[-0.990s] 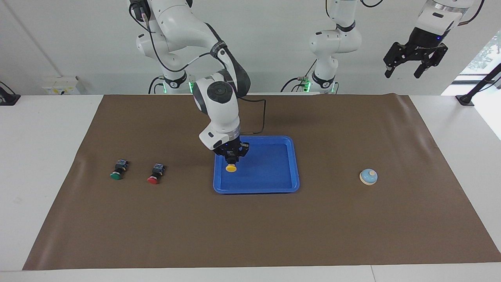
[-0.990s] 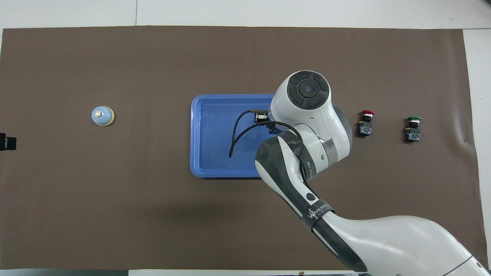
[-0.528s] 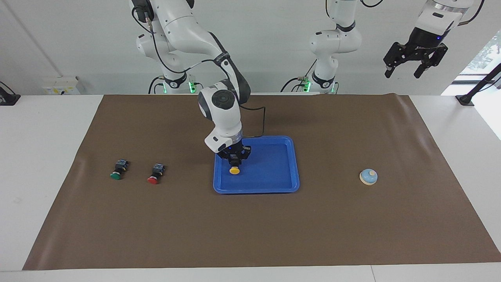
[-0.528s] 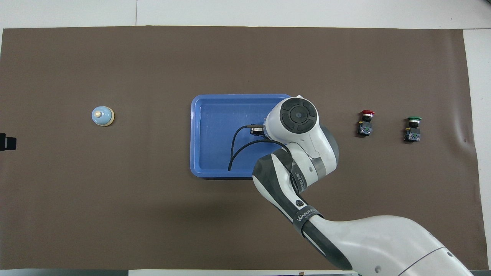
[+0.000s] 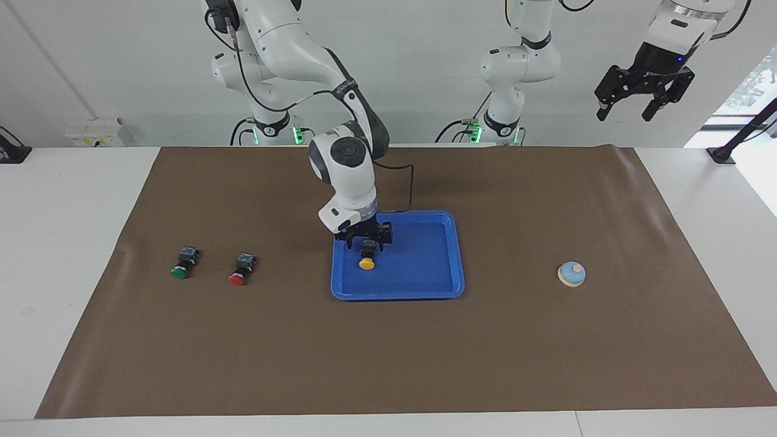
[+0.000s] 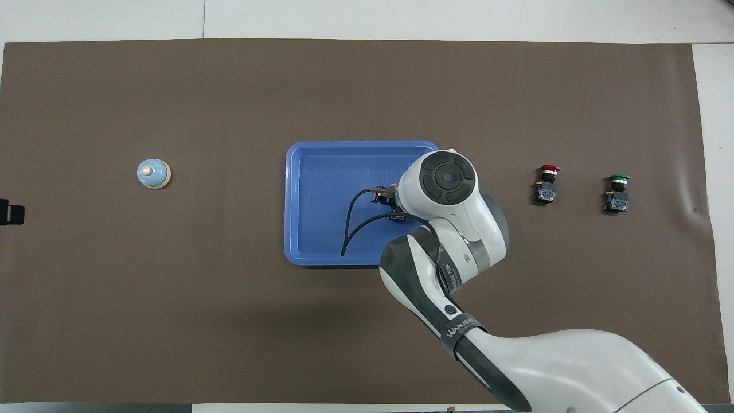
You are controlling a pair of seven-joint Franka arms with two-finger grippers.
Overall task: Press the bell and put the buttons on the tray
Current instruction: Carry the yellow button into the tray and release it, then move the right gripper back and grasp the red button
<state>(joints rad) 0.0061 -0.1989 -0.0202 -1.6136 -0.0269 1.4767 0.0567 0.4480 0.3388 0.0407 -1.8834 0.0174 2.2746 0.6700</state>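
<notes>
Since a second ago the right gripper (image 5: 366, 244) has spread its fingers and let go of the yellow button (image 5: 366, 262), which now lies on the floor of the tray (image 5: 425, 285) near the edge toward the right arm's end of the table (image 5: 73, 255). Those fingers stand apart on either side of the button's black body (whether they still brush it I cannot tell from here, though it looks released). From overhead the arm's wrist covers the button only partly.

Outside the tray, toward the right arm's end, the red button (image 5: 241, 269) and the green button (image 5: 184, 263) lie on the brown mat (image 5: 388, 364), the green one beside the red and nearer the table's end. Toward the left arm's end, well apart from the tray, sits the bell (image 5: 572, 274). The left gripper (image 5: 625, 109) waits high above that end, fingers open and empty.
</notes>
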